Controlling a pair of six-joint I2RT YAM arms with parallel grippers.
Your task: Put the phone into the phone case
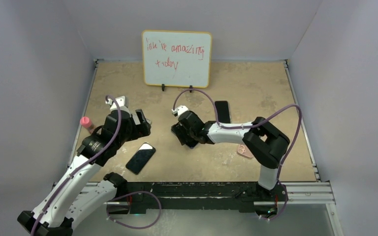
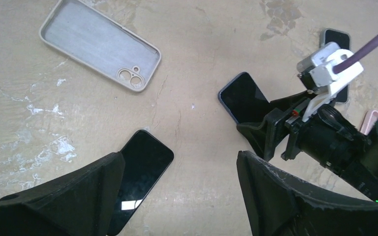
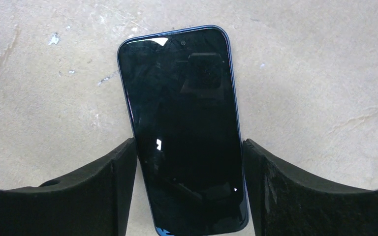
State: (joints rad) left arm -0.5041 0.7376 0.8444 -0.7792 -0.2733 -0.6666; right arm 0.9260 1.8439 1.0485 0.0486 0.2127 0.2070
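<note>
A blue-edged phone (image 3: 187,123) lies screen up on the table, and my right gripper (image 3: 189,147) is closing on its lower half, one finger against each long side. In the top view the right gripper (image 1: 187,136) covers nearly all of this phone. The left wrist view shows the phone's free end (image 2: 243,98) sticking out past the right gripper (image 2: 270,135). A beige phone case (image 2: 96,44) lies hollow side up, empty, at the far left. My left gripper (image 2: 179,162) hangs open over bare table, holding nothing.
A second black phone (image 1: 141,158) lies beside my left fingers (image 2: 78,196). A third phone (image 1: 222,111) lies behind the right arm. A pink case (image 1: 245,151) sits under the right elbow. A pink bottle (image 1: 85,121) stands at the left edge, a whiteboard (image 1: 176,58) at the back.
</note>
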